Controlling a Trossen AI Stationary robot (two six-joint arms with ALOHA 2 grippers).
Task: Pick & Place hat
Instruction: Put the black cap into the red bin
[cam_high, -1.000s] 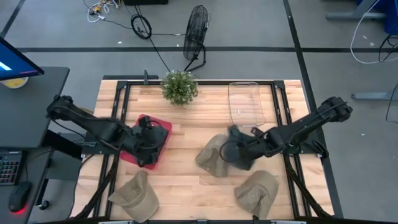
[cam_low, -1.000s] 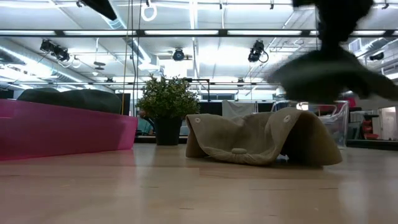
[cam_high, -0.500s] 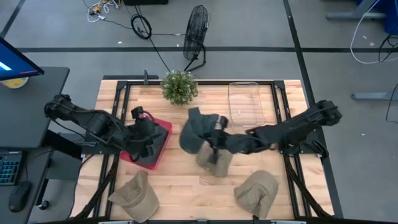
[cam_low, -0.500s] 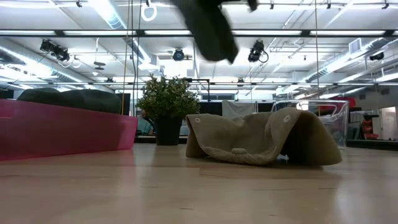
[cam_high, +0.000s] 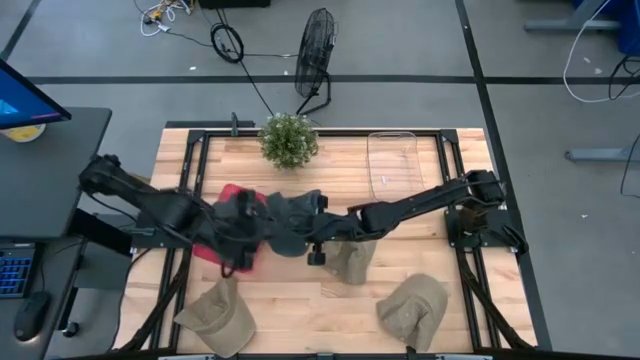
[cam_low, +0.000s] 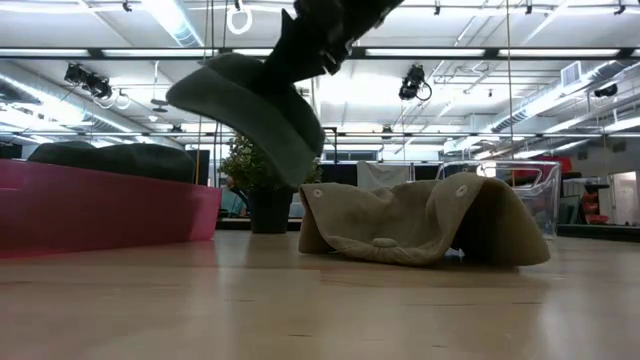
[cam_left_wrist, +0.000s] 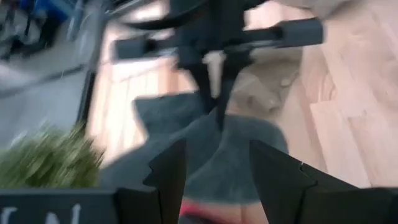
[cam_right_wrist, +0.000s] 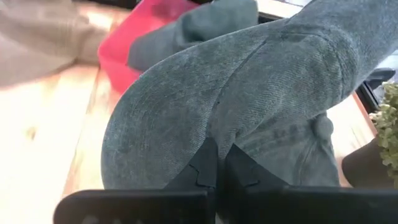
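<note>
While it hangs in the air above the wooden surface (cam_high: 290, 300), the dark grey hat (cam_high: 285, 222) is pinched by its brim in the right end effector (cam_high: 312, 228), whose fingers (cam_right_wrist: 214, 165) are pressed tightly together on the fabric. The hat is at the edge of a red bin (cam_high: 232, 195), which already has a dark hat lying in it. The left end effector (cam_high: 243, 222) is over that bin, just beside the held hat, its fingers (cam_left_wrist: 171, 171) parted with nothing between them. Three tan hats rest on the surface: one (cam_high: 352, 262) crumpled near the middle, under the right arm, one (cam_high: 218, 312) at the front left, one (cam_high: 412, 308) at the front right. A potted plant (cam_high: 288, 139) and a clear plastic bin (cam_high: 395, 165) stand at the far edge. Beyond the surface, a black fan (cam_high: 315, 52) stands on a grey floor, and bright strip lights run across the ceiling.
</note>
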